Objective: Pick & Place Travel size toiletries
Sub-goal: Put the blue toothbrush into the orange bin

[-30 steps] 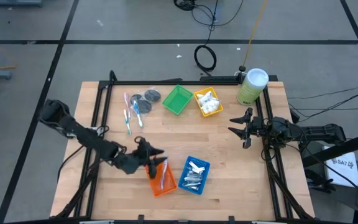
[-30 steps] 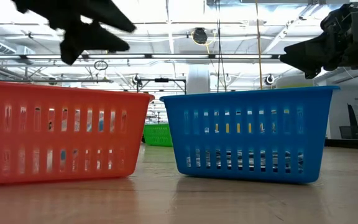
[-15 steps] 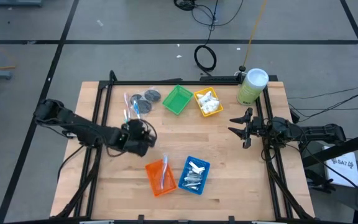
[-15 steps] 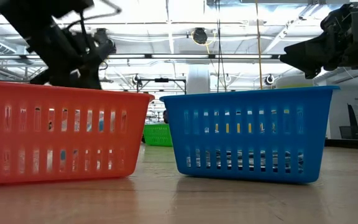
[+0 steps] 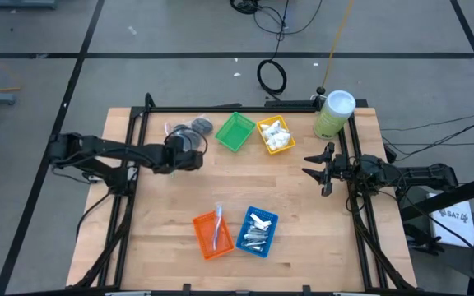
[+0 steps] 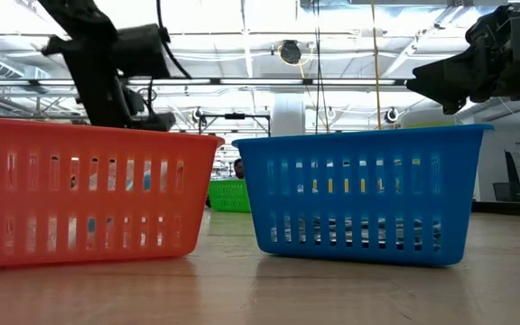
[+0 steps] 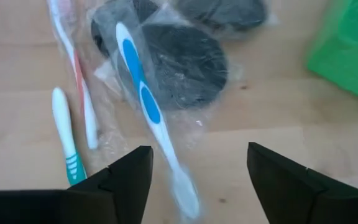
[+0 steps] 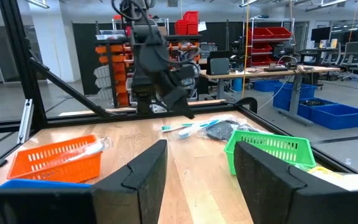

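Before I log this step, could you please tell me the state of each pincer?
Left pincer: open, empty, above the wrapped blue toothbrush.
Right pincer: open, empty, waiting at the table's right side.

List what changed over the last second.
The left gripper left the orange tray, leaving a toothbrush inside, and swung back over the loose toothbrushes and discs, jaws open. The right gripper, trays and canister stayed put.

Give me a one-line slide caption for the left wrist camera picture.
Open left gripper hovering over a wrapped blue toothbrush lying across bagged dark discs.
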